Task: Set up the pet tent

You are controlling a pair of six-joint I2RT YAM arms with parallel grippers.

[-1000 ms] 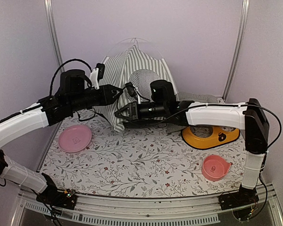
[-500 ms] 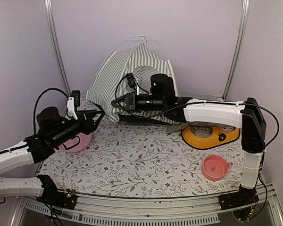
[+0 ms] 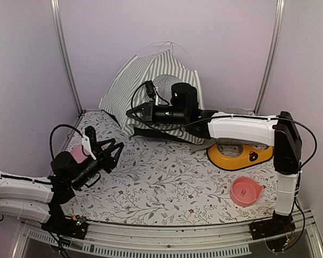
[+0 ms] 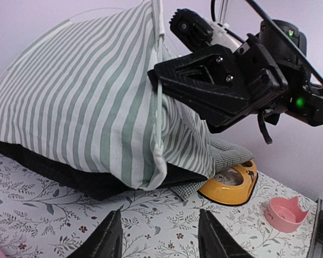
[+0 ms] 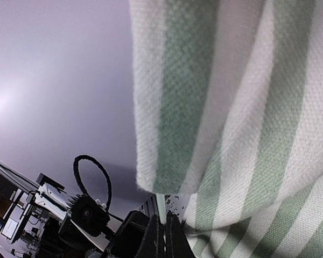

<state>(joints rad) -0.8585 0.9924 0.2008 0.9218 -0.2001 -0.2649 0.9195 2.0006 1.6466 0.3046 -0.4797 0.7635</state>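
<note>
Top external view: at the near left the left pincer [image 3: 113,152] hangs low over the floral worktop [image 3: 167,183], fingers spread and grasping nothing. Just behind it a pink plate [image 3: 77,154] is partly hidden by the arm. Near the right edge sits a pink bowl [image 3: 245,191], and farther back on the same side a yellow dish [image 3: 239,154].

Beyond these, the right arm reaches leftward across the back of the worktop. Its right pincer [image 3: 130,114] is clenched on a thin white pole [image 4: 159,115] that runs down the tent's front edge; the right wrist view shows the fingertips pressed together on that pole below the striped cloth.

The tent [image 3: 142,80] stands at the back, left of centre, close to the rear wall. It rests on a dark base, and a checked cushion [image 4: 226,153] pokes out at its right side, beside the yellow dish. A patch of white mesh [image 3: 167,83] shows just behind the right arm.
</note>
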